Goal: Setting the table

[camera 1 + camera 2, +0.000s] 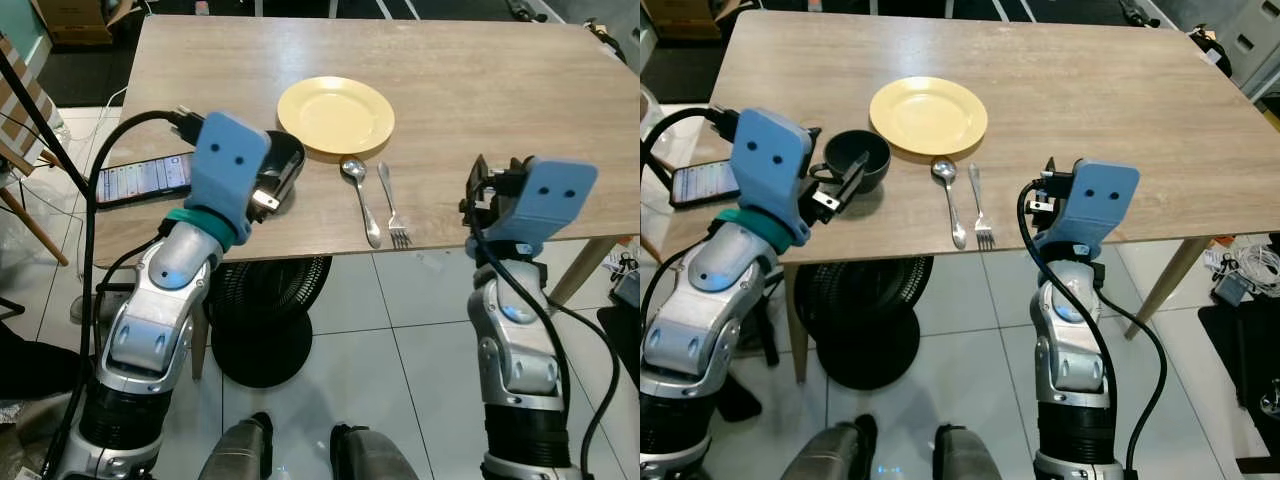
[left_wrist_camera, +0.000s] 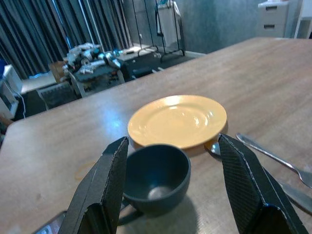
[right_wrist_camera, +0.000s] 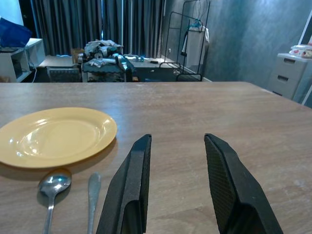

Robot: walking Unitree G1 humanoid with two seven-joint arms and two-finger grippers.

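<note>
From the head camera's left eye: one yellow plate (image 1: 336,114) sits on the wooden table (image 1: 480,90), with one spoon (image 1: 361,197) and one fork (image 1: 392,207) lying side by side just in front of it, near the table's front edge, the fork to the spoon's right. One phone (image 1: 143,178) lies at the table's left edge. One black fan (image 1: 262,320) stands on the tiled floor beneath.

From the right eye: one dark cup (image 1: 858,159) rests on the table just left of the plate. The left gripper (image 1: 836,186) is at the cup, fingers apart on either side of it. The right gripper (image 1: 1045,192) hovers at the front edge, right of the fork.

Left wrist camera: two black fingers (image 2: 111,180) spread wide, framing the cup, which stands upright between them without being clamped; the plate lies just behind it.

Right wrist camera: two fingers (image 3: 131,187) held apart over bare tabletop, gripping nothing; plate, spoon and fork lie off to one side.
</note>
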